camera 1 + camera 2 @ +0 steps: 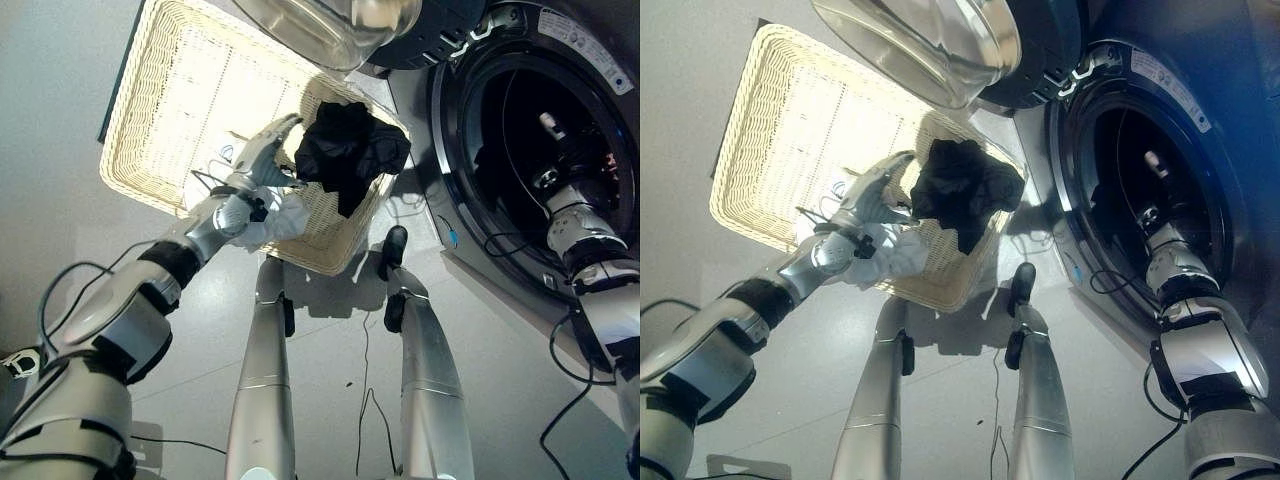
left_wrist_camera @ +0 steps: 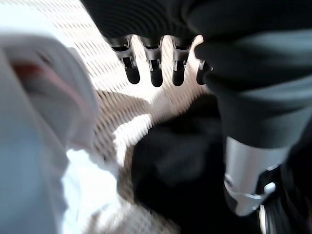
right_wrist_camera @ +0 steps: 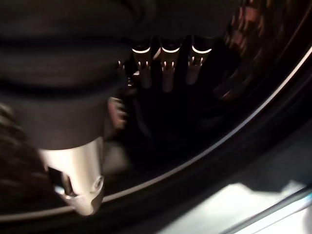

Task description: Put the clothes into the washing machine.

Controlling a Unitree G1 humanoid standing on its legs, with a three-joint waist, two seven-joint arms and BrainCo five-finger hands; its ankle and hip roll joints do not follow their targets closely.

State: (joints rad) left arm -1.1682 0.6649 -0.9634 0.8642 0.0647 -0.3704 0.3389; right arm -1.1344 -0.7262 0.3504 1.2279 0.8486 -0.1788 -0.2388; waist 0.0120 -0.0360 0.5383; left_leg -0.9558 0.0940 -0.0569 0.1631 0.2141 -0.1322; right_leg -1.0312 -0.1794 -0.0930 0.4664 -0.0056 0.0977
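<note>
A black garment (image 1: 350, 150) lies heaped in the far right corner of the cream wicker basket (image 1: 170, 100). My left hand (image 1: 258, 165) reaches into the basket just left of the garment. Its fingers (image 2: 156, 68) are straight over the weave and its thumb lies against the black cloth (image 2: 185, 165). A white cloth (image 1: 278, 222) hangs over the basket's rim under that wrist. My right hand (image 1: 556, 168) is inside the washing machine's dark drum (image 1: 505, 110), with its fingers (image 3: 168, 73) straight and nothing seen between them.
The washer's round glass door (image 1: 330, 30) stands swung open above the basket's far right corner. The machine's front rim (image 1: 450, 170) is right of the basket. Grey floor (image 1: 60, 220) lies left of and in front of the basket.
</note>
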